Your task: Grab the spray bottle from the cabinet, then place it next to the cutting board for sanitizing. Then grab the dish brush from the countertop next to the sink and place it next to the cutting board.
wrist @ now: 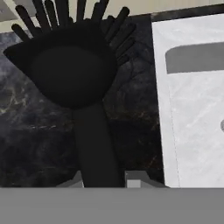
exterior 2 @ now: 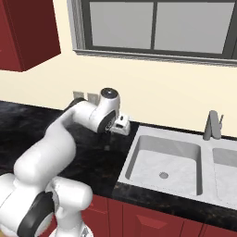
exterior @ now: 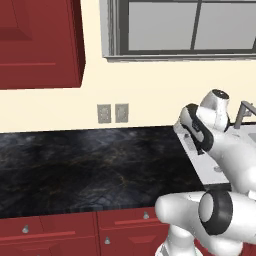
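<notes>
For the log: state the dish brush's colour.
Black all over, the dish brush; hand view shows it best.

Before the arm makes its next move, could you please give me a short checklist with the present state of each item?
1. Dish brush handle runs between the pincer fingertips: ok.
2. Fingers sit tight against the handle, no gap on either side: ok.
3. Brush head lies over the countertop, beside the sink rim and not over it: ok.
4. Brush lifted off the countertop: cannot tell, dark on dark.
5. Free spot beside the cutting board for the drop: cannot tell.
</notes>
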Tool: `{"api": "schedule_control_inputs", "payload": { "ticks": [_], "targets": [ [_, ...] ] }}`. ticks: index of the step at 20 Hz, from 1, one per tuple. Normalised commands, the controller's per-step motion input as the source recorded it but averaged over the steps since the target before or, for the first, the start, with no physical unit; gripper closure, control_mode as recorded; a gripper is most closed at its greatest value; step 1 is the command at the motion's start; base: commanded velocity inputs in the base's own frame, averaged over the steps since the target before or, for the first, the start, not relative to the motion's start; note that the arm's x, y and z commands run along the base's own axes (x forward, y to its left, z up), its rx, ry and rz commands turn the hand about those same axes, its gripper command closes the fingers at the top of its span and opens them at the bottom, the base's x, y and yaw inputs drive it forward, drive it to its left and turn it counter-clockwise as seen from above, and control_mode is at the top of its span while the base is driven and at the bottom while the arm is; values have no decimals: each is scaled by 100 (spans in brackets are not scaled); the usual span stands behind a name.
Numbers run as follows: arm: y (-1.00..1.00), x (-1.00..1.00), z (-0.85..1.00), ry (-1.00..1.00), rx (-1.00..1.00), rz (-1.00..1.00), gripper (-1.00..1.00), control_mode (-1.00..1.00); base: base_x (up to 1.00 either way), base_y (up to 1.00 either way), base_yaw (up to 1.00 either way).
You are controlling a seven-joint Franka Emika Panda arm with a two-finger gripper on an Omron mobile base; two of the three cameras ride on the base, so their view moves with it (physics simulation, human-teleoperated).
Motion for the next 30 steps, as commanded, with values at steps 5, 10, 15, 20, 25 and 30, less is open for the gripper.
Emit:
{"api": "schedule_control_inputs", "payload": {
  "ticks": [5,10,15,20,25,30],
  "targets": [
    [13,-54,70,-49,12,22,100,-100,0,0,0],
    [6,-53,66,-53,6,17,100,-100,0,0,0],
    [5,-32,24,-15,2,6,100,100,-59,1,11],
    [0,0,0,0,0,0,100,100,-98,12,24],
    [0,0,0,0,0,0,100,100,-52,85,55],
    [0,0,0,0,0,0,100,100,0,55,85]
  ]
}}
